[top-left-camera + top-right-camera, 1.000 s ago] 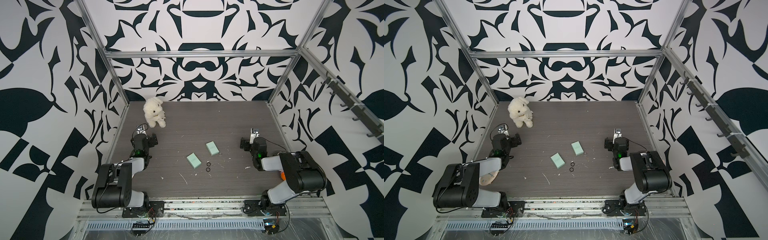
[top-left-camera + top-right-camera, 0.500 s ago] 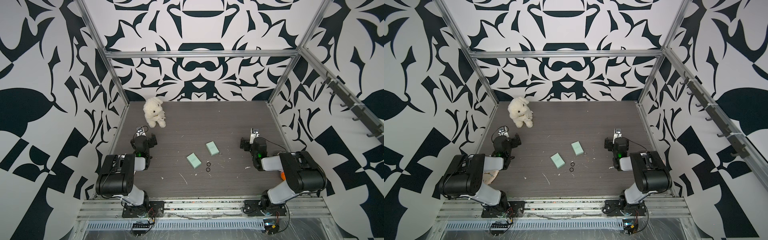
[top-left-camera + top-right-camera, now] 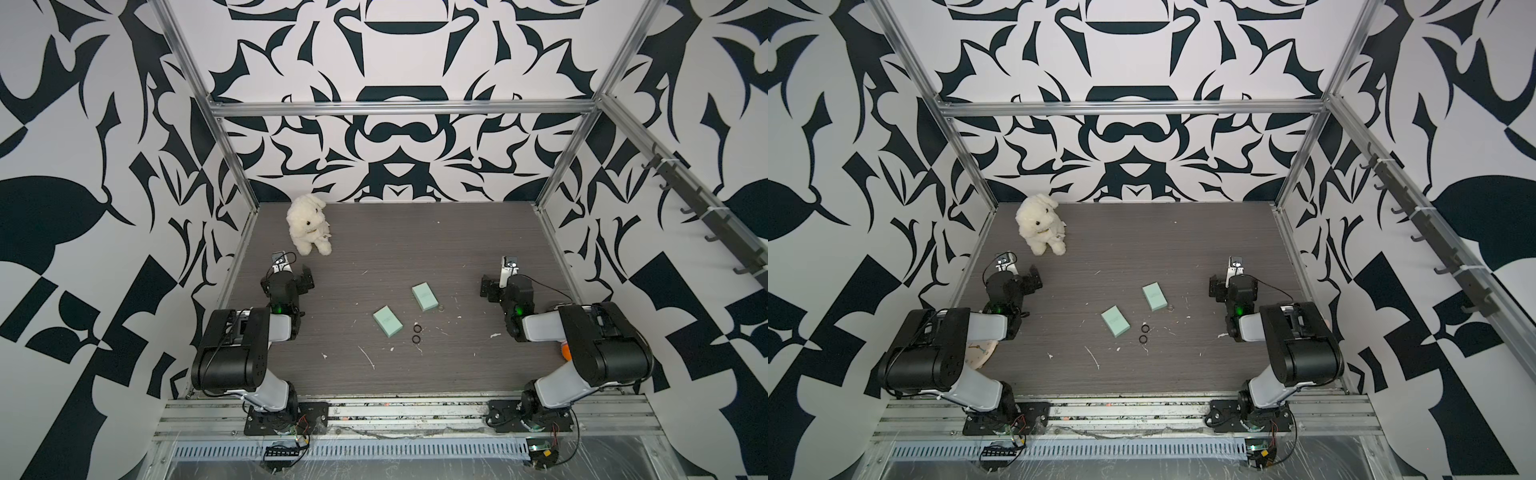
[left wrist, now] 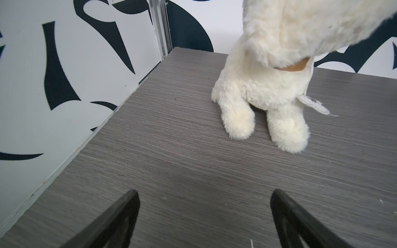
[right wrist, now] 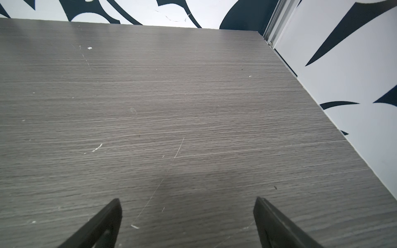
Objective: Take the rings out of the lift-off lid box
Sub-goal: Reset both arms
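Two black rings [image 3: 417, 328] are lying at 3 o'clock from the nearer mint box [image 3: 387, 325], the grey ring [image 3: 440, 308] at 4 o'clock from the farther mint box [image 3: 424, 297]. The left gripper [image 4: 205, 193] and right gripper [image 5: 187, 200] are holding nothing, fingers spread wide.

Three rings [image 3: 417, 328]: two black, one grey ring [image 3: 440, 308]. Two mint boxes [image 3: 387, 325]. One white plush toy [image 3: 308, 224]. Two tools, the left tool [image 4: 203, 214] and the right tool [image 5: 187, 214]. One worktop [image 3: 415, 241].

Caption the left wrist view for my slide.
Open left gripper low over the grey table, facing a white plush toy.
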